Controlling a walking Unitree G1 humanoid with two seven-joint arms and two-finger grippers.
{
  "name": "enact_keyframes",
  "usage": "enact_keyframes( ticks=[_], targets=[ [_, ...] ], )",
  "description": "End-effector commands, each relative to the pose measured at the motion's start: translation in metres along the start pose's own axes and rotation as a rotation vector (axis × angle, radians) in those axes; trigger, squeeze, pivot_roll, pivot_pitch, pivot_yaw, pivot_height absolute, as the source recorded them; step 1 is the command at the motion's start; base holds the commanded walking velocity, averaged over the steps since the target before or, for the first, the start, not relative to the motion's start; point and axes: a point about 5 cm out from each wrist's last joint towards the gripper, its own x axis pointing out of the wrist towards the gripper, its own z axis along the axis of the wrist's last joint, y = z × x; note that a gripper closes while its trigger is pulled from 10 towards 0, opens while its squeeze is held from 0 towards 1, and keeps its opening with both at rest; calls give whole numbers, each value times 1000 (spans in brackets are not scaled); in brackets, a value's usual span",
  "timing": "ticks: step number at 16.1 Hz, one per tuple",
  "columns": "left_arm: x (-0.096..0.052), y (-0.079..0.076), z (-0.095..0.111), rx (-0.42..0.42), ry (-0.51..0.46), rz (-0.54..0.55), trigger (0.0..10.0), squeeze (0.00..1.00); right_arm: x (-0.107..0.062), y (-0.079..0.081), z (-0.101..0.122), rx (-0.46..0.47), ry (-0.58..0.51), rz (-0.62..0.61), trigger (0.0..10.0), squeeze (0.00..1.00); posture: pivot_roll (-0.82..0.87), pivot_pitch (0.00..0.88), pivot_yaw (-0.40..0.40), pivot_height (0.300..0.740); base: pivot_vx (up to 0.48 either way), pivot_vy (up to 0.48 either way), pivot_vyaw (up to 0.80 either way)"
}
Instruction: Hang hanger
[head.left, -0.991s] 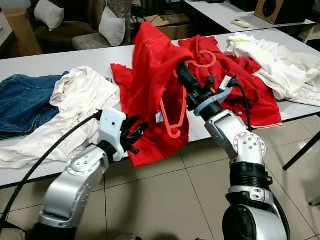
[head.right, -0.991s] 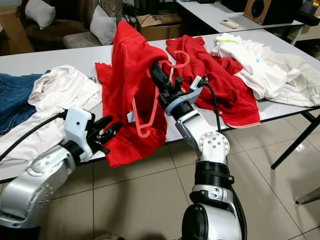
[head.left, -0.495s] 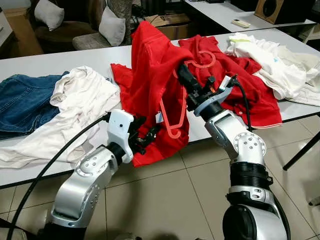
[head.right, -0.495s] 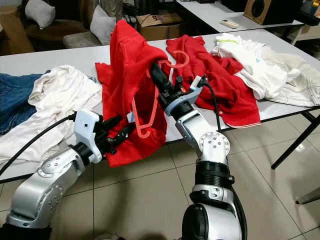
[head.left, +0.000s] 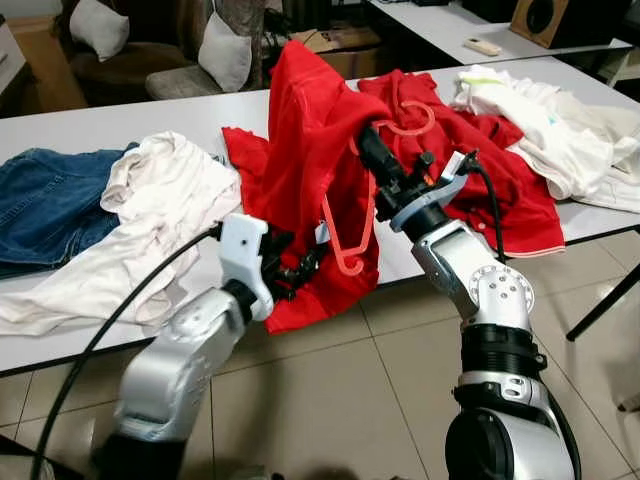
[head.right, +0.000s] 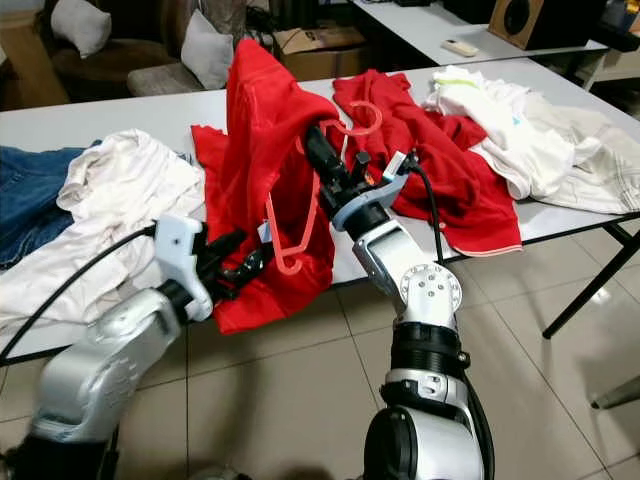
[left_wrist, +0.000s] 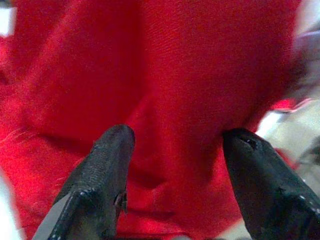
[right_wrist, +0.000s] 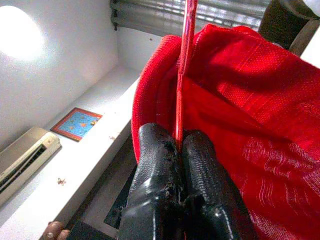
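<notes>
We count two red garments: one red shirt (head.left: 310, 150) raised at the middle of the desk (head.left: 90, 125), and a second red garment (head.left: 490, 170) lying flat at 3 o'clock from it. There is one red plastic hanger (head.left: 362, 215). At 9 o'clock we see one white shirt (head.left: 150, 215) and one pair of blue jeans (head.left: 45, 205). At 2 o'clock lies one heap of white clothes (head.left: 555, 130). Beyond the desk, at 11 o'clock, we count two white cushions (head.left: 225, 50). Two pincers: the left pincer (head.left: 305, 268) and the right pincer (head.left: 372, 155).
</notes>
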Motion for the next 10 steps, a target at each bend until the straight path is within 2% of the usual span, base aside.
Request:
enact_keyframes(
  ticks=[1, 2, 3, 4, 5, 10],
  targets=[
    [10, 9, 2, 33, 6, 128, 10000, 0, 8, 12, 1, -8, 3, 48, 10000, 0, -32, 0, 5, 740, 0, 0, 0],
    [13, 10, 3, 46, 1, 148, 10000, 0, 8, 12, 0, -7, 4, 49, 10000, 0, -31, 0, 5, 740, 0, 0, 0],
    [13, 8, 5, 29, -15, 136, 8510, 0, 8, 12, 0, -6, 4, 48, 10000, 0, -32, 0, 5, 740, 0, 0, 0],
    [12, 7, 6, 26, -18, 130, 3412, 0, 7, 12, 0, -5, 3, 48, 10000, 0, -32, 0, 6, 740, 0, 0, 0],
    [11, 7, 4, 27, -15, 126, 0, 0, 6, 11, 0, -3, -1, 47, 10000, 0, -33, 0, 7, 740, 0, 0, 0],
    [11, 10, 2, 34, -17, 152, 0, 0, 7, 12, 2, -2, -3, 49, 10000, 0, -31, 0, 5, 740, 0, 0, 0]
  ],
)
